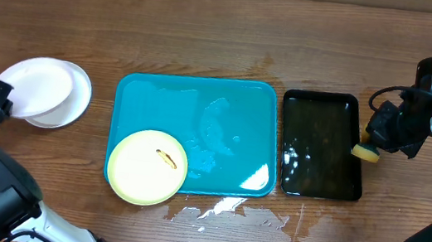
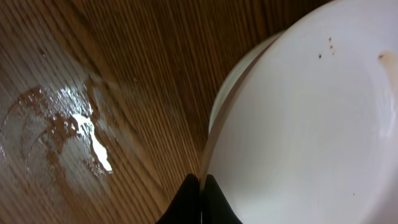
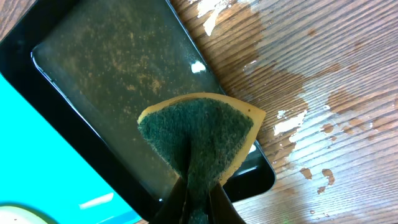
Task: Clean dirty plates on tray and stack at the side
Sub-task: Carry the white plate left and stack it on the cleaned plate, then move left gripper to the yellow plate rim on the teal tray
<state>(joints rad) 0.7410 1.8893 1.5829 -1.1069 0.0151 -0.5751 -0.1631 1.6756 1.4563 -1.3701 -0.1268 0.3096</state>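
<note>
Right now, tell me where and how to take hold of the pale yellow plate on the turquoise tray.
Pinch the pale yellow plate by its rim on the robot's side, approaching from there. It is shallow and face up, so only the rim offers a grip, and that edge overhangs the turquoise tray's rim, probably leaving room underneath.

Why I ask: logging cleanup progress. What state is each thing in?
Yellow plate: on the blue tray, brown smear, dirty.
White plates: left of the tray, one held tilted above the other, top one speckled.
Blue tray: wet.
Black tray: holds murky water.
Sponge: pinched in right claw.
Left claw: shut at the top white plate's rim.
Table: puddles by trays.
</note>
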